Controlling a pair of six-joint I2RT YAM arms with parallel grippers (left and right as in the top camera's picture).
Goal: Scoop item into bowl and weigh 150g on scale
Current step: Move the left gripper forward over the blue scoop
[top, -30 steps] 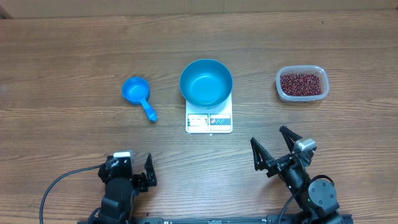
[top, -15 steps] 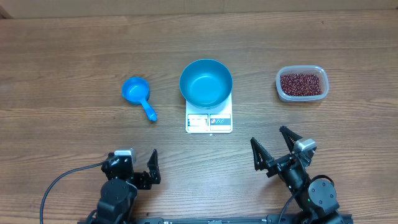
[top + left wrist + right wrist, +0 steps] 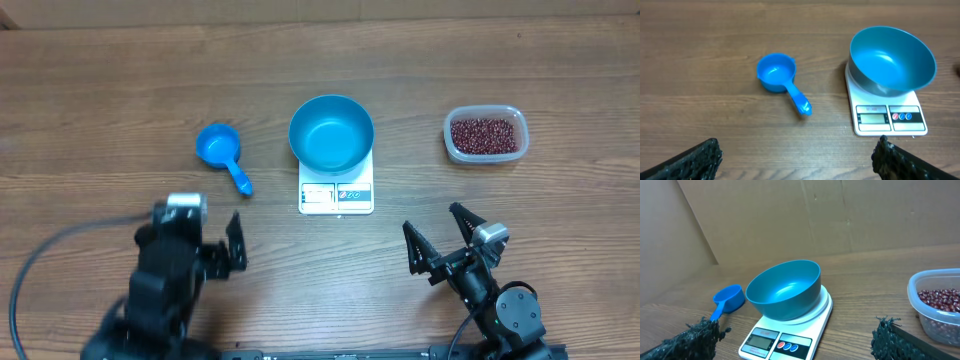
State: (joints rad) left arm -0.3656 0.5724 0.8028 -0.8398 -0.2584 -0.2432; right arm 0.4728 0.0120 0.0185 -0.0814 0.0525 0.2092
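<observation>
At the far right of the desk [image 3: 100,80], the beans [image 3: 485,134] are sitting in a clear tub [image 3: 484,110], apart from the empty bowl [image 3: 331,132] on the scale [image 3: 336,197]. The left hand [image 3: 795,157] and right hand [image 3: 433,222] are gaping wide, holding nothing; the left should be squaring up on the handle of the scoop [image 3: 222,153].

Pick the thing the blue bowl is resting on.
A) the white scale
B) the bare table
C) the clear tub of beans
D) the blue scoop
A: the bowl sits on top of the scale, whose front edge shows just below it.
</observation>
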